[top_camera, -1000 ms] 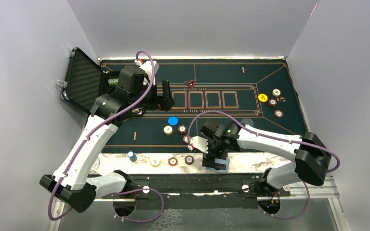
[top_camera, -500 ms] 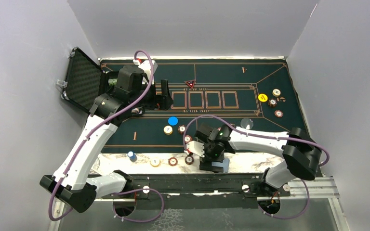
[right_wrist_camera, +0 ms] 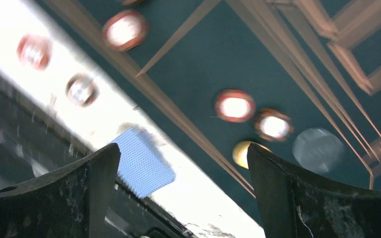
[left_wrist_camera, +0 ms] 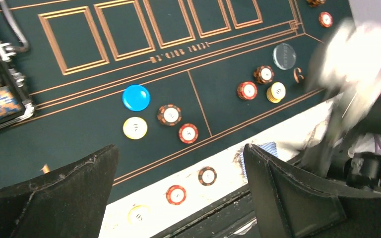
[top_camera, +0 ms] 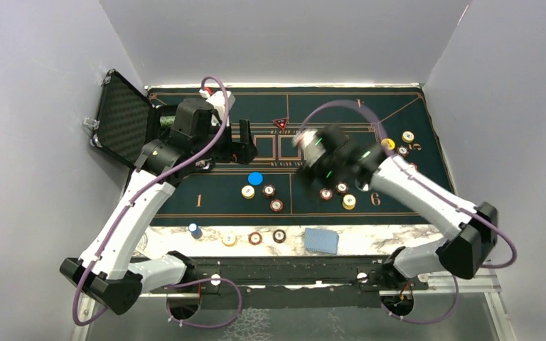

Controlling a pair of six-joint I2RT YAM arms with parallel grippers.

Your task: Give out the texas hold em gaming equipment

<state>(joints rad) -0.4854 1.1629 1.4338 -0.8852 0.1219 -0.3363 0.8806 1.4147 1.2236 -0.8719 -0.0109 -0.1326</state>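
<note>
A blue-backed card (top_camera: pixel 321 240) lies flat on the pale strip at the table's near edge, also showing in the right wrist view as the card (right_wrist_camera: pixel 141 163). Three chips (top_camera: pixel 255 238) lie to its left on that strip. On the green mat (top_camera: pixel 213 199) sit a blue disc (top_camera: pixel 255 178), a yellow chip (top_camera: pixel 247 192), red-brown chips (top_camera: pixel 276 205), another chip cluster (top_camera: pixel 342 187) beside a clear disc (top_camera: pixel 361 183), and a red triangular marker (top_camera: pixel 280 123). My right gripper (top_camera: pixel 309 142), blurred, hangs open above the mat centre with empty jaws (right_wrist_camera: pixel 182 151). My left gripper (top_camera: pixel 245 145) is open and empty (left_wrist_camera: pixel 179 153).
An open black foam-lined case (top_camera: pixel 123 117) stands at the back left, next to my left arm. A yellow disc (top_camera: pixel 388 144) and chips (top_camera: pixel 407 136) lie at the mat's right end. A small blue piece (top_camera: pixel 195 229) stands on the near strip. White walls enclose the table.
My right gripper has risen from over the blue card at the near edge and swung back over the mat centre. The card stays on the strip. The left arm is still.
</note>
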